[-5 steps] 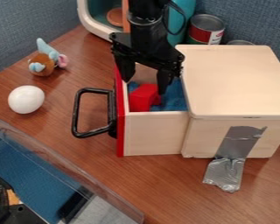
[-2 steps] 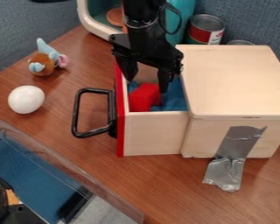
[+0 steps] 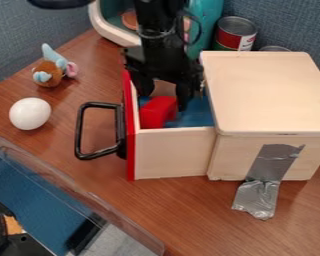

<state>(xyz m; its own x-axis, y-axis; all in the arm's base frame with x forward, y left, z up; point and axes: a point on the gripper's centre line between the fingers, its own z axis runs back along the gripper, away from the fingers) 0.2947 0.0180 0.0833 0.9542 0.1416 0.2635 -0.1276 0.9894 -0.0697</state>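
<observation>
The gripper (image 3: 164, 100) hangs down inside the pulled-out drawer (image 3: 173, 154) of a light wooden box (image 3: 266, 95). Its two fingers stand apart, one close to the red drawer front and the other toward the box. A red block (image 3: 157, 112) lies on the drawer's blue lining (image 3: 195, 114), just below and between the fingers; whether they touch it I cannot tell. A black handle (image 3: 80, 131) sticks out from the red front.
A white egg (image 3: 30, 113) and a small brown and blue plush toy (image 3: 49, 73) lie left of the drawer. Cans (image 3: 235, 33) stand behind the box. Silver tape (image 3: 271, 167) joins box and table. A clear-walled bin edge (image 3: 76, 192) crosses the lower left.
The gripper has shifted slightly left. The drawer has slid a little farther out to the left, and the red block in it has moved left too.
</observation>
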